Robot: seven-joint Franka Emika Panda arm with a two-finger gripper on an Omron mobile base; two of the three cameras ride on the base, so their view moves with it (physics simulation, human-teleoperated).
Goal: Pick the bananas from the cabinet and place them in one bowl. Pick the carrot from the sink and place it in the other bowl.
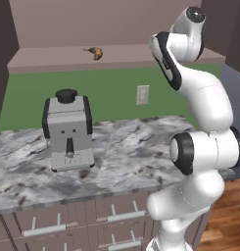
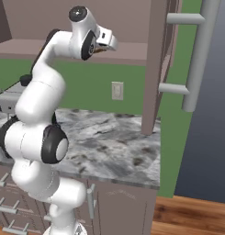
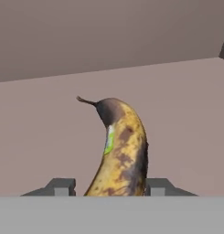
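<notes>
While half open, pincer [image 3: 111, 187] straddling banana [image 3: 120, 151], contact unclear

The banana [image 3: 120, 151] close before the hand has a matt yellow peel, rough looking with many brown and black blotches, a dark dry stem and a small glossy green sticker. The second banana [image 1: 96, 53], near the front edge of the cabinet shelf [image 1: 53, 59], looks the same blotched yellow. The shelf and the cabinet walls are plain, smooth, matt mauve-brown, like painted board. The worktop [image 1: 126, 157] looks like polished stone, grey-white marble with dark veins. The coffee machine [image 1: 67, 130] seems brushed grey metal with matt black plastic parts. The long cabinet handle [image 2: 201, 55] is smooth silver metal. The floor [image 2: 192, 215] looks like glossy brown wood.
</notes>
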